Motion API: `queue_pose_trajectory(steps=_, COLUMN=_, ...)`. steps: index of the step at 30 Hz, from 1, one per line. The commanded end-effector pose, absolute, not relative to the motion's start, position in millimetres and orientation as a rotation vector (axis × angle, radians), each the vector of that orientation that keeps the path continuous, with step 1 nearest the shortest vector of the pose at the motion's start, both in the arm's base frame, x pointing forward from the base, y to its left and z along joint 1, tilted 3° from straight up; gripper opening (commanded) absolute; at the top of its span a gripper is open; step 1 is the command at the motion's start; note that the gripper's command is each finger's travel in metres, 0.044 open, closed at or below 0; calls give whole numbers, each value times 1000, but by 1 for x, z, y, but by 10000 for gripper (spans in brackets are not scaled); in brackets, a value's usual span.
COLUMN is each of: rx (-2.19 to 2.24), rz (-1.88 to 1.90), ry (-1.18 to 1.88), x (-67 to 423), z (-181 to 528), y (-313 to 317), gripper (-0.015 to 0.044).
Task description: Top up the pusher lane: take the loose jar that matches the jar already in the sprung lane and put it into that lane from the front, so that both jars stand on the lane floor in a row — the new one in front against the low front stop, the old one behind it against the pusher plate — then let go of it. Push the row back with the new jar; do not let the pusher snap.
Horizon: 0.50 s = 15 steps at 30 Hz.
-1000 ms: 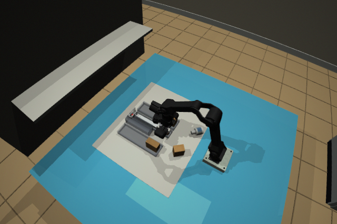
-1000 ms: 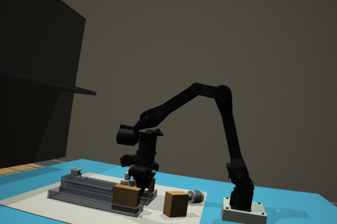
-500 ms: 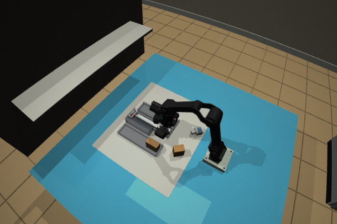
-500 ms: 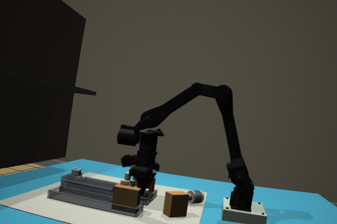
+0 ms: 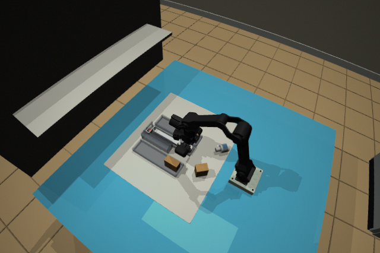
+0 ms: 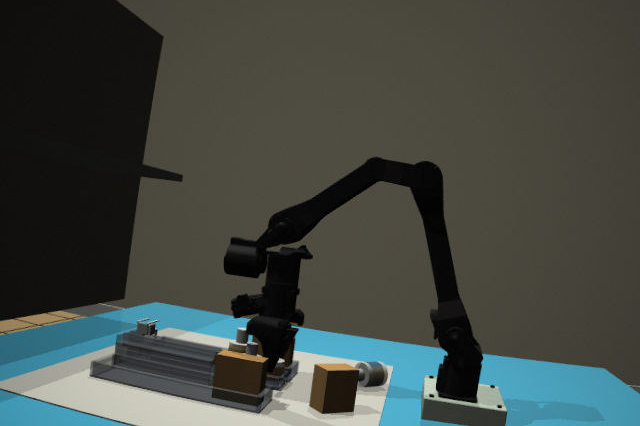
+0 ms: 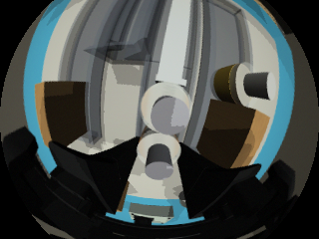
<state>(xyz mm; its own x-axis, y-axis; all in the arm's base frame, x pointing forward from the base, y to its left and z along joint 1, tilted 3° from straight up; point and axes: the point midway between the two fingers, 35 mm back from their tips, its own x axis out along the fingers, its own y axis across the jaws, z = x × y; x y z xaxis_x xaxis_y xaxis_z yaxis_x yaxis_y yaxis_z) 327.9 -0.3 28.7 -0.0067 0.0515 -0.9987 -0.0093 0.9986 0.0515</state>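
Note:
My gripper (image 5: 189, 146) (image 6: 272, 365) (image 7: 159, 143) is shut on a pale-shouldered, grey-capped jar (image 7: 159, 153) at the front of the sprung lane (image 7: 196, 62). The other jar (image 7: 166, 107) stands directly behind it in the lane, against the pusher plate (image 7: 171, 82). The two jars appear to touch or nearly touch in the wrist view. The fingers hide the held jar's sides and base, so whether it rests on the lane floor cannot be told. The low front stop is also hidden. A blue-banded jar (image 5: 224, 148) (image 6: 373, 373) lies on its side away from the lanes.
A brown block (image 5: 172, 163) (image 6: 240, 374) (image 7: 67, 112) stands in one side lane. Another brown block (image 7: 226, 130) and a jar with a dark yellow label (image 7: 225, 84) stand in the other. A loose brown block (image 5: 201, 169) (image 6: 333, 388) stands on the white mat (image 5: 181, 202).

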Motion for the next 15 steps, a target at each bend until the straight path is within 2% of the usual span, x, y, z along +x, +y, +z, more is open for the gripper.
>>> queue_pose_trajectory(steps=1, rx=37, rz=49, ry=1562, x=330, z=29, y=0, gripper=0)
queue_pose_trajectory(steps=15, rx=37, rz=48, ry=1563, x=326, z=29, y=0, gripper=0)
